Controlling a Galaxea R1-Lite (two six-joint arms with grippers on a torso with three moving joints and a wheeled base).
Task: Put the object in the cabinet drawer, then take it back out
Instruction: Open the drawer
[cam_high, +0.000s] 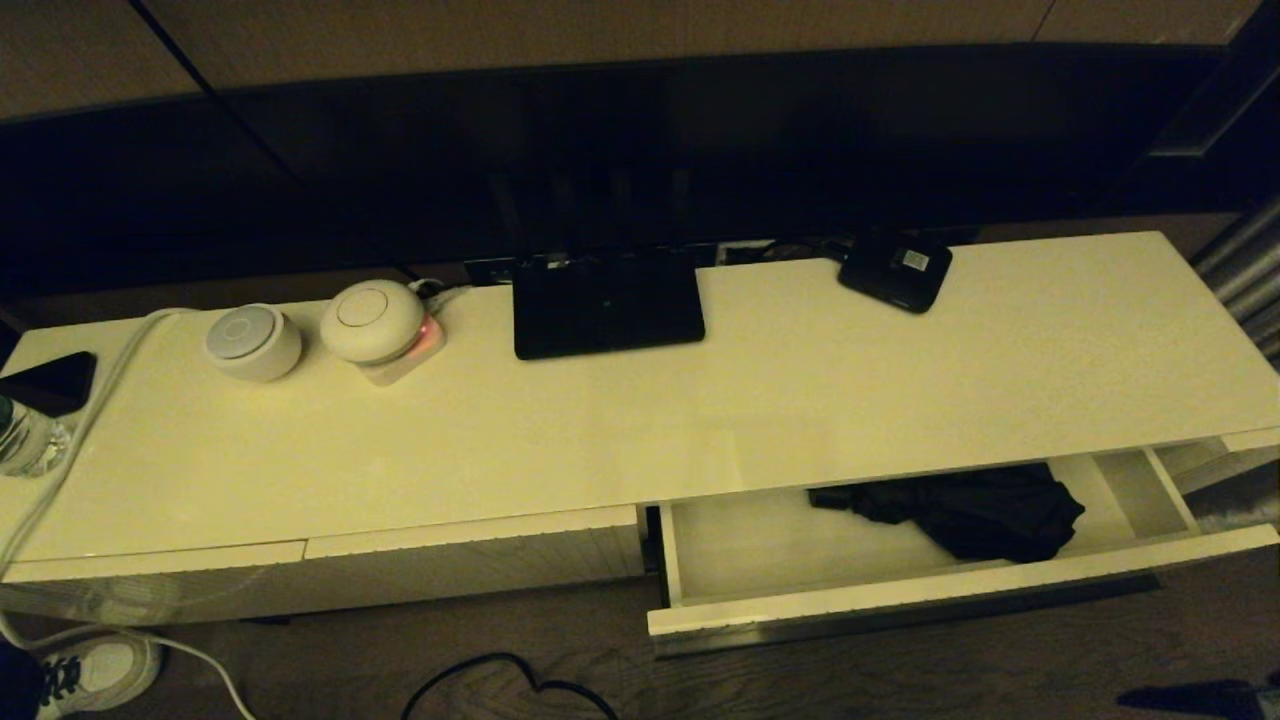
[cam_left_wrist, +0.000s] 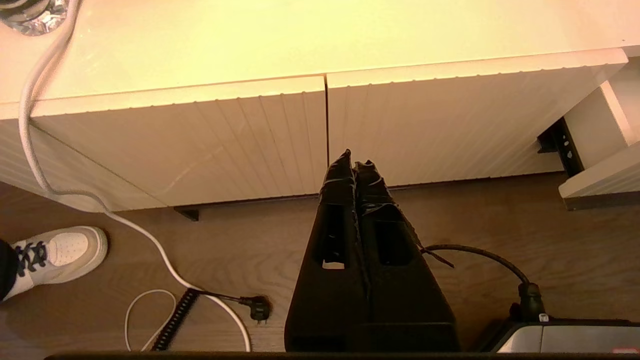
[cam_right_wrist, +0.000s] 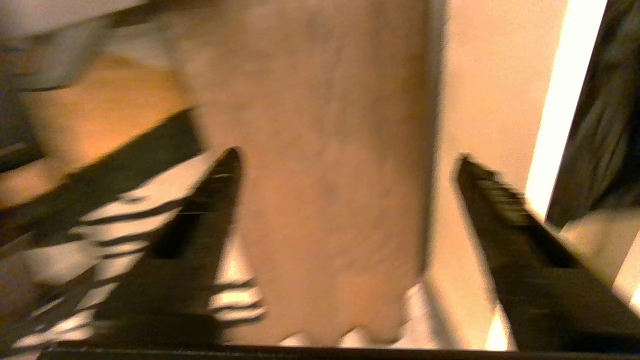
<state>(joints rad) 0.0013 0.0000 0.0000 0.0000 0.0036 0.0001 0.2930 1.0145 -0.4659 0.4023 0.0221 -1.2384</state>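
The black folding umbrella (cam_high: 975, 510) lies bunched in the right half of the cabinet drawer (cam_high: 900, 598), which is pulled out wide at the cabinet's right. Nothing holds the umbrella. My right gripper (cam_right_wrist: 347, 160) is open and empty over the wood floor, with the drawer's bright edge (cam_right_wrist: 560, 115) and the umbrella's dark fabric (cam_right_wrist: 610, 125) just beyond one finger. My left gripper (cam_left_wrist: 356, 161) is shut on nothing, low in front of the cabinet's closed ribbed fronts (cam_left_wrist: 200, 145). The corner of the open drawer (cam_left_wrist: 600, 175) shows off to its side.
On the cabinet top stand a flat black router (cam_high: 607, 303), a small black box (cam_high: 895, 268), two white round devices (cam_high: 253, 341) (cam_high: 372, 320), a phone (cam_high: 50, 382) and a bottle (cam_high: 20, 435). Cables (cam_high: 500, 680) and a white shoe (cam_high: 100, 672) lie on the floor.
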